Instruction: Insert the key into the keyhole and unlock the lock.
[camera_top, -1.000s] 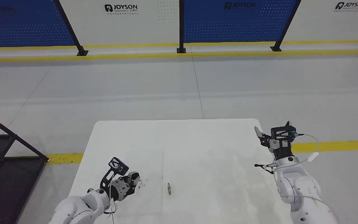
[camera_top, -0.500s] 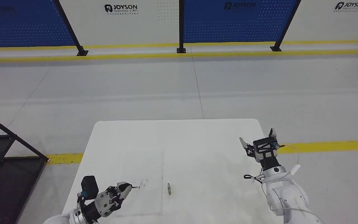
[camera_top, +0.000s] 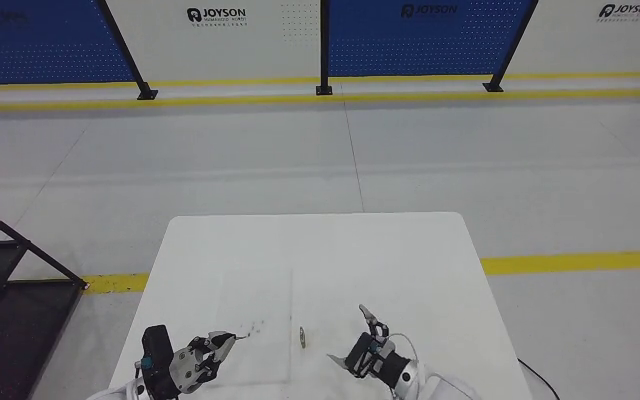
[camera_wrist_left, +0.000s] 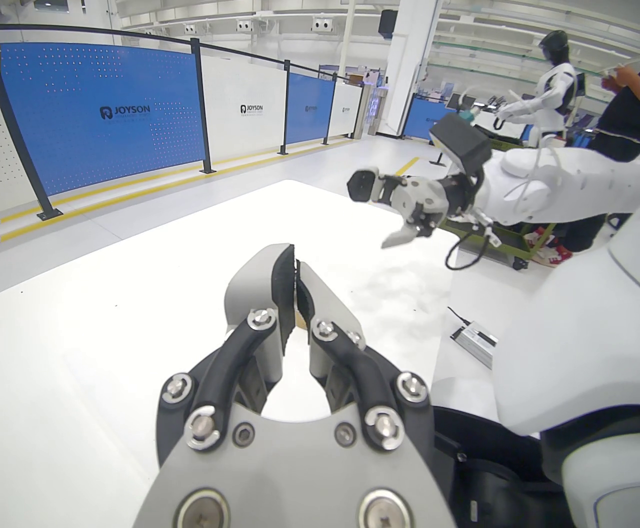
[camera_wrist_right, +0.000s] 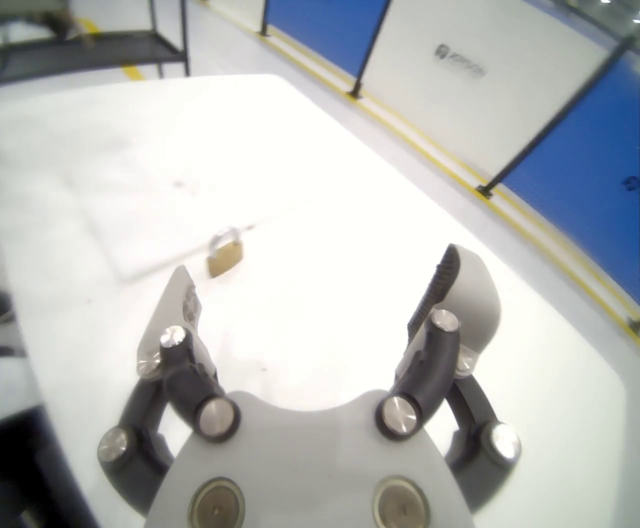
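A small brass padlock lies on the white table near its front edge. My left gripper is low at the front left, pointing toward the padlock, and shut. A thin sliver that looks like the key is pinched between its pads. My right gripper hovers just right of the padlock, open and empty, with the lock a short way beyond its fingertips. The right gripper also faces me in the left wrist view.
A few small dark specks mark the table between the left gripper and the padlock. A black rack stands off the table's left side. Blue and white barrier panels line the far floor.
The right arm swung from the table's right edge down to the front middle, beside the padlock. The left gripper drew back toward the front edge and stayed shut.
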